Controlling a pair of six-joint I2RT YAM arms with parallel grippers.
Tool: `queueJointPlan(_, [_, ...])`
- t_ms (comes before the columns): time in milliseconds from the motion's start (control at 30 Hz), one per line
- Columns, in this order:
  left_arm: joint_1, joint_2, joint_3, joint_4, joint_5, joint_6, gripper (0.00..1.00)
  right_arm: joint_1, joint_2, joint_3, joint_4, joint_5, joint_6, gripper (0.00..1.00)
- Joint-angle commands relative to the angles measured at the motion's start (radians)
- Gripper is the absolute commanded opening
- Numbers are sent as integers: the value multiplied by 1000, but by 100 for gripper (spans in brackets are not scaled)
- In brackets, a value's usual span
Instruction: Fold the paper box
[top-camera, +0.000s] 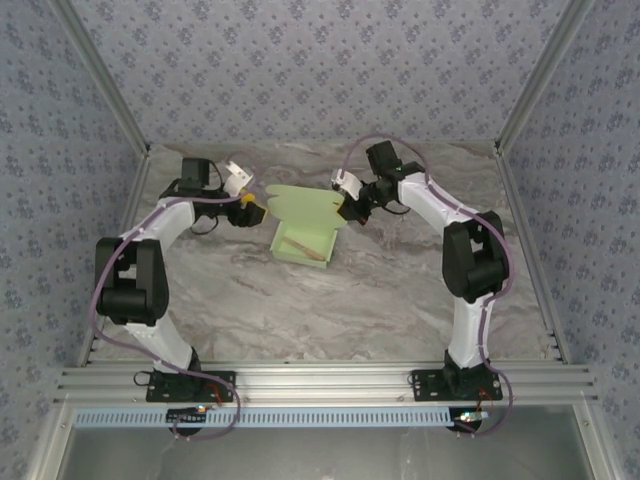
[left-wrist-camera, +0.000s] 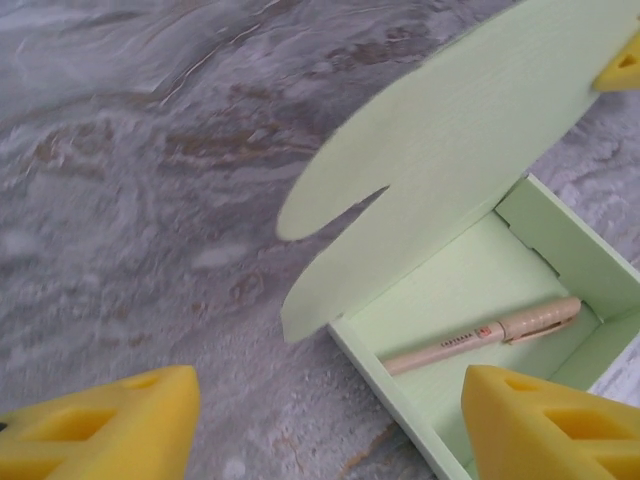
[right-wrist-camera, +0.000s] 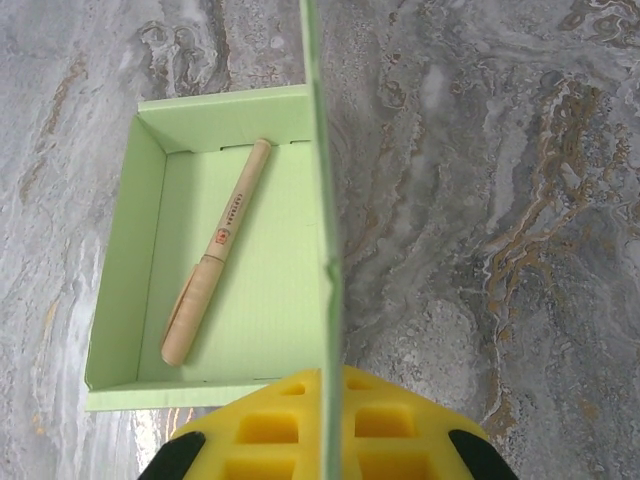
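The pale green thin-card box (top-camera: 303, 238) sits mid-way across the grey marbled tabletop (top-camera: 400, 300), its scalloped lid flap (left-wrist-camera: 460, 130) upright (a tan pen (right-wrist-camera: 215, 255) lies inside). The right gripper (top-camera: 350, 211) is clamped on the flap's edge, and the left gripper (top-camera: 252, 210) hangs just beside the box, jaws apart. It looks like the lid-closing step: next, swing the flap over the tray and tuck it in.

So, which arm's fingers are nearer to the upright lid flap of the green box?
Right. The right fingers are shut on the edge of the lid flap. The left fingers stand open off the flap's left end, not touching it.
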Motion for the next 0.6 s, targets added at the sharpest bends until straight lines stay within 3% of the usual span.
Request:
queueJointPlan(0, [-20,57,73,-116,53,200,71,-13,-39,-28,-36,-15,-60,3])
queueJointPlan(300, [-53,191,244,-265,76,299,70,-18,-40,-29,-21,-5,-82,4])
queueJointPlan(567, [-77,258,322,-316,93,317,49,-19,-38,-32,3,13,-72,4])
